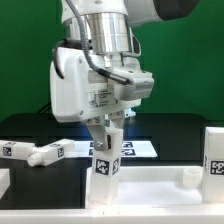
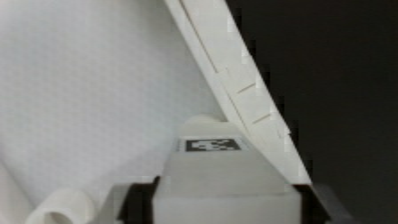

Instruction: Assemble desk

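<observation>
The desk's white tabletop panel [image 1: 150, 186] lies flat across the front of the table, rim up. My gripper [image 1: 106, 138] is shut on a white square leg [image 1: 104, 165] with tags, held upright, its lower end on the panel near the exterior view's left end. In the wrist view the leg [image 2: 217, 160] sits between my dark fingers [image 2: 146, 202], over the panel's inner face [image 2: 89, 100], next to the rim [image 2: 231, 80]. A second leg [image 1: 213, 152] stands upright at the panel's right end.
Two loose tagged legs [image 1: 35, 152] lie on the black table at the exterior view's left. The marker board [image 1: 140, 148] lies behind the gripper. A short white stub [image 1: 189, 173] rises from the panel near the right. A green wall is behind.
</observation>
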Action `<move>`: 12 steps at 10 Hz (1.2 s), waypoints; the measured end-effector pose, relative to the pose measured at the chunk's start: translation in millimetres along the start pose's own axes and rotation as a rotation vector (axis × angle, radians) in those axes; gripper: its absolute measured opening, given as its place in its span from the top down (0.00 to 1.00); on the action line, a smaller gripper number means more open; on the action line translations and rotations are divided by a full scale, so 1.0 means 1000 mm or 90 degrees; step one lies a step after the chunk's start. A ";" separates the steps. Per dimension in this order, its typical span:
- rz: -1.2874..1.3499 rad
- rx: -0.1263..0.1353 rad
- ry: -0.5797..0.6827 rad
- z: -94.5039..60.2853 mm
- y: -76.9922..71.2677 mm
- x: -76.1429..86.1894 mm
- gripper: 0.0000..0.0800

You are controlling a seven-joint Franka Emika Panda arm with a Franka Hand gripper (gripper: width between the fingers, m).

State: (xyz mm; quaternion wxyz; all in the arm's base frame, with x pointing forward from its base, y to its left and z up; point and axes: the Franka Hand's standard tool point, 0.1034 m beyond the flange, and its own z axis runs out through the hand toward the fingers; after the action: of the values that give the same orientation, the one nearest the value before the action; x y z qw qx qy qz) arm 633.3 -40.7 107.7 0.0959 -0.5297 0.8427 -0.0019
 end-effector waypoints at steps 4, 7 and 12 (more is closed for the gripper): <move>-0.348 -0.021 0.016 -0.001 0.001 0.003 0.27; -0.548 -0.031 0.009 0.000 0.002 0.003 0.19; -0.898 -0.060 0.020 -0.005 -0.003 0.004 0.19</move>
State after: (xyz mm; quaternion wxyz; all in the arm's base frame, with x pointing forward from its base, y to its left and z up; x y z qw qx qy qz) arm 633.1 -46.4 112.1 0.0363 -0.9529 0.2992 -0.0346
